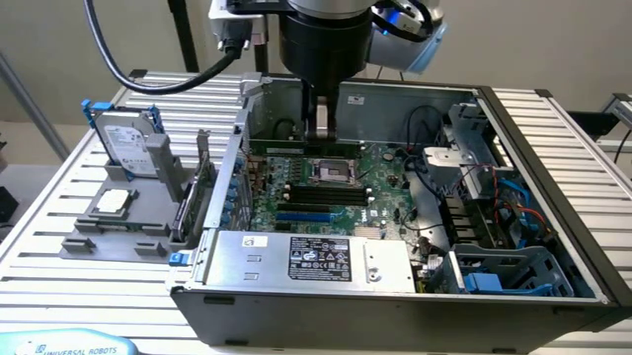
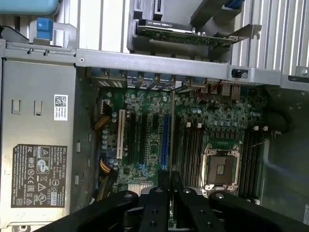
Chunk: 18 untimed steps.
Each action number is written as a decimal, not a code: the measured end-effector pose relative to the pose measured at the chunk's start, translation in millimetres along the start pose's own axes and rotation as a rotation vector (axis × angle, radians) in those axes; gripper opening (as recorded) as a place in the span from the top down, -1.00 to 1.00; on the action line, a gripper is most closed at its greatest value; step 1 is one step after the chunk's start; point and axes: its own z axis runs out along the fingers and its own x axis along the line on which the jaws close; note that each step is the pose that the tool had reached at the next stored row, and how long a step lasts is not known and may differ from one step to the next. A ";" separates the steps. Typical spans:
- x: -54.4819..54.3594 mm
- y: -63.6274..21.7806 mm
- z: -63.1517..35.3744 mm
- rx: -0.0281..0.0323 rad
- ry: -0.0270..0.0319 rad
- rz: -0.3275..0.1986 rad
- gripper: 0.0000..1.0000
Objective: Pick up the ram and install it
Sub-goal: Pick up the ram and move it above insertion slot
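The open computer case lies under the arm, and the gripper hangs inside it, close to one wall. The green motherboard spreads out below the gripper. The silver power supply sits well apart from the fingers, at the opposite end of the case. Outside the case, off to the gripper's side toward the exterior view's left, the hard drive stands upright in a grey holder. The black memory slots and the CPU socket lie just beneath the hand. The fingers are clamped on the ram, a thin green stick seen edge-on above the board. It does not touch a slot.
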 end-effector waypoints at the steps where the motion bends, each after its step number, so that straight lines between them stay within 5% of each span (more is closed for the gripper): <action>1: -1.4 -3.3 1.3 -0.0002 0.0021 0.000 0.73; 18: -67.7 -25.0 30.7 -0.0019 0.0438 0.000 0.73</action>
